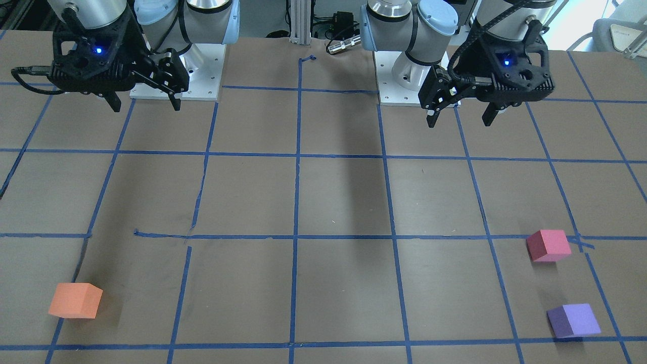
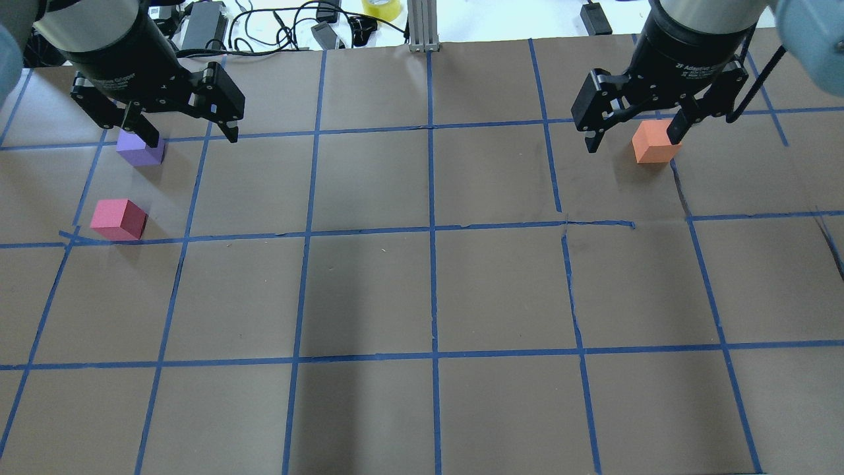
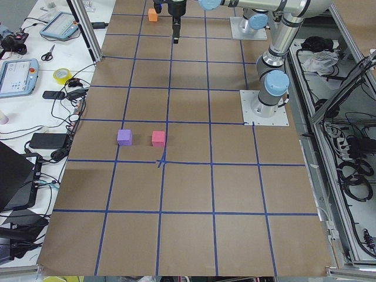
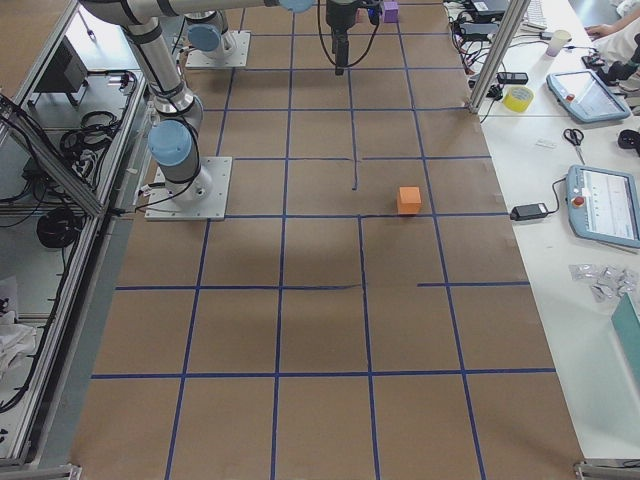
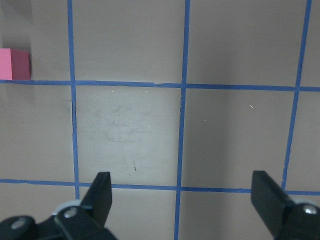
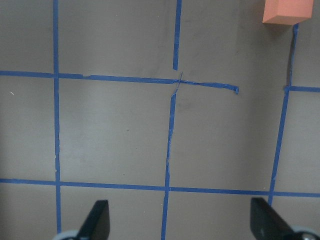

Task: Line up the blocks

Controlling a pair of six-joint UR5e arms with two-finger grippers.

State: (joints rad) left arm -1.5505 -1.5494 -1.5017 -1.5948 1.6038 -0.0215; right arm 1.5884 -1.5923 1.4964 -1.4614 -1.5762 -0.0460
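Three blocks lie apart on the brown table. The orange block (image 1: pixel 76 300) sits on my right side, also in the overhead view (image 2: pixel 654 142) and at the top edge of the right wrist view (image 6: pixel 287 11). The pinkish-red block (image 1: pixel 548 245) and the purple block (image 1: pixel 573 320) sit close together on my left side, as in the overhead view (image 2: pixel 119 219) (image 2: pixel 140 152). The pinkish-red block also shows in the left wrist view (image 5: pixel 14 64). My left gripper (image 1: pixel 459 120) and right gripper (image 1: pixel 146 107) are open, empty and high above the table well out from the bases.
Blue tape lines (image 2: pixel 432 231) divide the table into a grid. The arm base plates (image 1: pixel 202 71) (image 1: pixel 399 91) stand at the robot's edge. Cables and a tape roll (image 2: pixel 381 6) lie beyond the far edge. Tablets and tools (image 4: pixel 600 200) lie on the side bench.
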